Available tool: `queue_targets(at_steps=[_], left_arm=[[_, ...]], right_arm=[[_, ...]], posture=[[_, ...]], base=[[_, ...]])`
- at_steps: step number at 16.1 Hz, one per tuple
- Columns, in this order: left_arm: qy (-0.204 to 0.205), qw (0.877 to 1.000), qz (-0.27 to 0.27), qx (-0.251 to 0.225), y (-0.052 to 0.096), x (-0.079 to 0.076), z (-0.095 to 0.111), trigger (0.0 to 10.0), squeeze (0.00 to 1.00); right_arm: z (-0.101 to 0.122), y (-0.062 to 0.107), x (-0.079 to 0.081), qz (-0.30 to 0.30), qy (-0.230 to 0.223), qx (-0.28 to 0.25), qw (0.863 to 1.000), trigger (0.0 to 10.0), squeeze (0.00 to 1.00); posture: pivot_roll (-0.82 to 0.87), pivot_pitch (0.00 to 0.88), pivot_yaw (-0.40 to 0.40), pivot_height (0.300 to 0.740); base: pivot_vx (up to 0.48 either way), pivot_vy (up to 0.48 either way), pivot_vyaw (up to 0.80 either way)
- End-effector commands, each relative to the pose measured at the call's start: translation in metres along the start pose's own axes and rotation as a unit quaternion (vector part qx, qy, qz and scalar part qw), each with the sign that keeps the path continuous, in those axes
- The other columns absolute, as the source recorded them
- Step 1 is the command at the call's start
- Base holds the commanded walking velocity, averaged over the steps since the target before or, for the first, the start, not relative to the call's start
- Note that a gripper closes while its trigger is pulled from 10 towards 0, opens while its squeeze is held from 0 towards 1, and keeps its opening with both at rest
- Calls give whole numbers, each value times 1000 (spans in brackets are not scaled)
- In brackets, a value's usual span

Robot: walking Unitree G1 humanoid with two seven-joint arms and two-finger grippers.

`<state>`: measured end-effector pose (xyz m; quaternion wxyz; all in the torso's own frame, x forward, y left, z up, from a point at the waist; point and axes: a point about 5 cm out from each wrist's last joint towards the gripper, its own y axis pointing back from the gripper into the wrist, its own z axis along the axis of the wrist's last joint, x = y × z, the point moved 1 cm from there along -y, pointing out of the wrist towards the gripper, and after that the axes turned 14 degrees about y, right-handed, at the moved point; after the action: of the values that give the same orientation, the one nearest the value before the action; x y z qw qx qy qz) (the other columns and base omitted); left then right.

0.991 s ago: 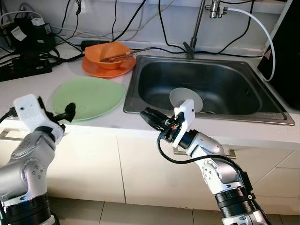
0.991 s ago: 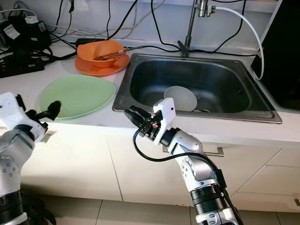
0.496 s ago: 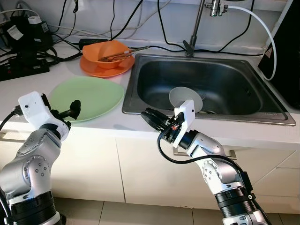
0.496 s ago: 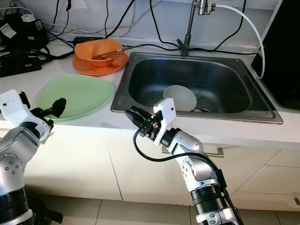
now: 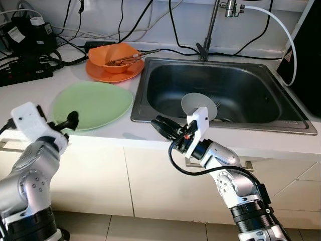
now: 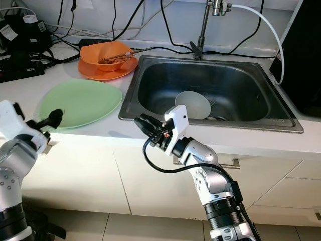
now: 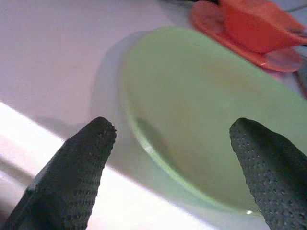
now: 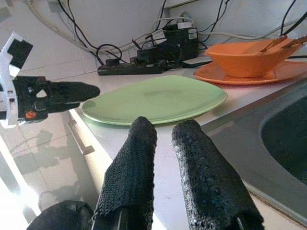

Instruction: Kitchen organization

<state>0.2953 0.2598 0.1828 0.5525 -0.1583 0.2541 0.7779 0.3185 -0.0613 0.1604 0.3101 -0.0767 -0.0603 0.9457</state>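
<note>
Retreated left gripper straddles green plate rim, seemingly without contact.

Plate on counter, left of sink. Bowl on a second plate behind it. Power strip far left. Dish in sink, faucet behind.

The robot has two silver arms built of rounded metal segments with dark ribbed bands near the base. Each wrist carries a white, boxy plastic housing. A black cable loops under the right arm. The jaws are long, black and rounded, with finely dimpled pads. A small red part sits beside the right housing.
</note>
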Motion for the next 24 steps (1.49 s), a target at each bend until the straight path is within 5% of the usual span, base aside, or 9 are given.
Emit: queue_targets(at_steps=[1, 24], left_arm=[[2, 1000, 13, 2, 2, 3, -1, 10000, 0], [30, 998, -9, 49, -12, -16, -22, 10000, 0]], right_arm=[[6, -1, -5, -3, 15, -6, 1000, 10000, 0], [7, -2, -7, -9, 19, -5, 1000, 10000, 0]], posture=[[169, 56, -2, 740], [148, 53, -3, 740]], base=[[0, 0, 0], [0, 0, 0]])
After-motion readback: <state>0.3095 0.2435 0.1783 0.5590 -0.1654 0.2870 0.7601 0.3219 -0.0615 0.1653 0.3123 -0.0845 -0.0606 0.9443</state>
